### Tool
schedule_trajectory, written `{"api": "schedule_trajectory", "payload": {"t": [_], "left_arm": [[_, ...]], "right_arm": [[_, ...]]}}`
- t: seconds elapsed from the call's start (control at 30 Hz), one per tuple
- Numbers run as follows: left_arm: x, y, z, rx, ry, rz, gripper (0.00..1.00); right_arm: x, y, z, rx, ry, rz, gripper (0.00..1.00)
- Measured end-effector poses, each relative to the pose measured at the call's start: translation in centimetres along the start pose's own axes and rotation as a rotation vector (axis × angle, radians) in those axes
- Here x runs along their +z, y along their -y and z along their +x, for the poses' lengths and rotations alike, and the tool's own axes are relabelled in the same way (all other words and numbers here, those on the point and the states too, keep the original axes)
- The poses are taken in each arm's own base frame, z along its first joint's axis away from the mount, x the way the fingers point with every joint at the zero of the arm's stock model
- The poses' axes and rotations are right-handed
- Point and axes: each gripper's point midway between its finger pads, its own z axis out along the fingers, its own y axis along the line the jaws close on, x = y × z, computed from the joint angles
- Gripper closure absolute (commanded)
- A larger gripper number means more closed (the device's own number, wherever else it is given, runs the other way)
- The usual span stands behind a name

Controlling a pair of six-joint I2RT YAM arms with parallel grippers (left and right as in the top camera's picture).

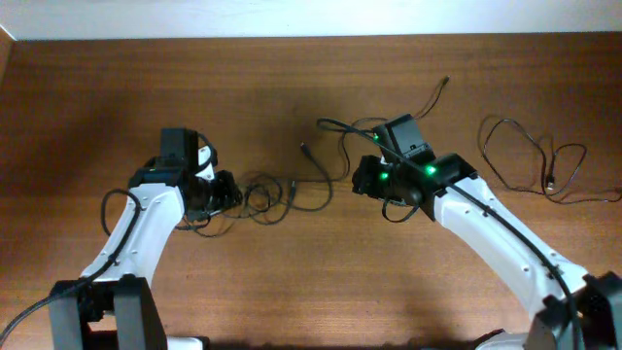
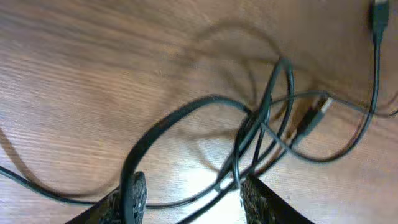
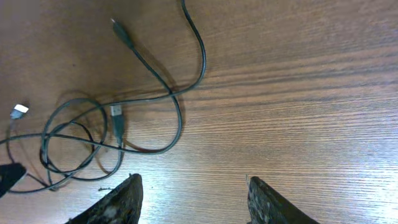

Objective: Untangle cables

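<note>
Most of the overhead view is being filled by a brown wood-grain table, and a pale strip of wall is being shown along its far edge. The white left arm and right arm are being angled inward from the near corners. The left gripper is being held open over the tangled cables, one cord being draped across a fingertip. The right gripper is being held open above bare wood, with nothing between its fingers. The tangle is being supported by the table between the grippers, just beside the left one. A separate loose cable is being shown sprawled near the right edge, and a small USB plug beside the knot.
</note>
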Motion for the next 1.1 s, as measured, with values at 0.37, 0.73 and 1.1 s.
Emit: {"api": "schedule_trajectory", "payload": {"t": [0.37, 0.73, 1.1], "left_arm": [[-3.3, 2.9, -2.1, 0.111, 0.044, -0.073, 0.58], [-2.6, 6.1, -1.3, 0.177, 0.062, -0.063, 0.87], [2.3, 2.9, 1.6, 0.042, -0.148, -0.194, 0.81]], "right_arm": [[6.4, 1.9, 2.4, 0.009, -0.143, 0.086, 0.46], [8.4, 2.8, 3.1, 0.007, -0.17, 0.125, 0.46], [8.4, 2.8, 3.1, 0.006, -0.169, 0.129, 0.46]]}}
